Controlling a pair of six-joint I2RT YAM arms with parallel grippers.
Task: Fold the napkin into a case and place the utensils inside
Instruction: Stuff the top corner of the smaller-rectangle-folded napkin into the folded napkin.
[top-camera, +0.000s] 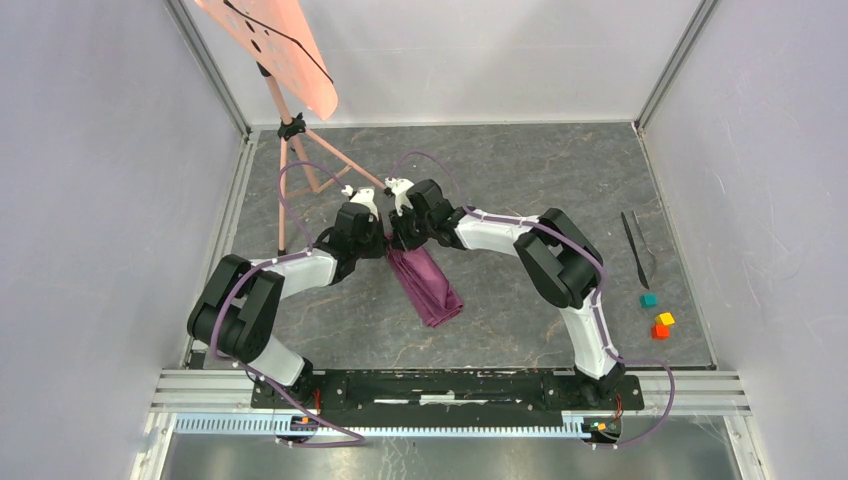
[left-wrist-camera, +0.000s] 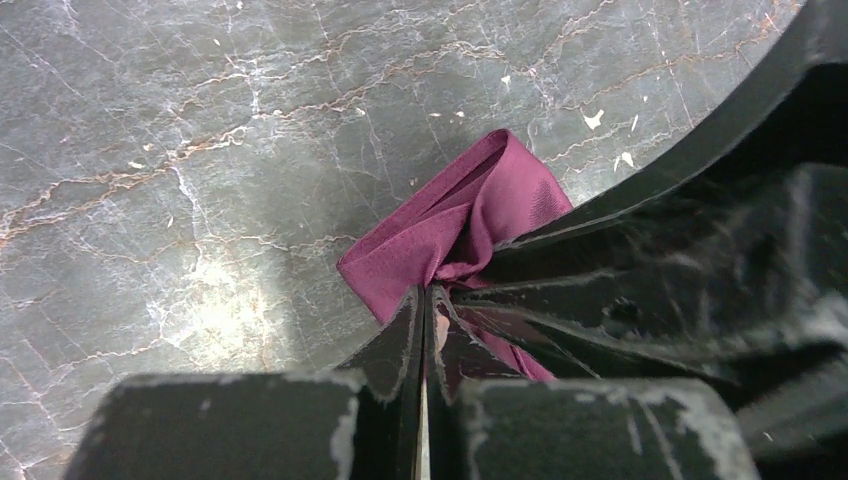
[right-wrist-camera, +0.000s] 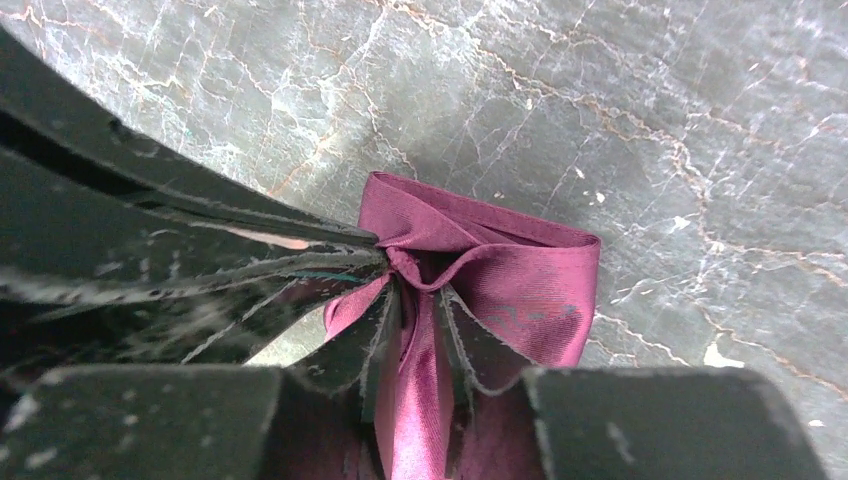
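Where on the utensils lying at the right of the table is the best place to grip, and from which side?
Take one of the utensils across its slim middle, coming straight down: both lie flat on the table, so the sides offer no edge. The right claw is nearer, but it is shut on the napkin.

Top view: far end of napkin (top-camera: 430, 285) hidden under left hand (top-camera: 374, 240) and right hand (top-camera: 402, 240). Utensils (top-camera: 637, 250) too small to tell fork from other piece. Wrist views: most of napkin hidden behind hands, cut off at bottom edge. Orange board (top-camera: 270, 45) cut off by top edge.
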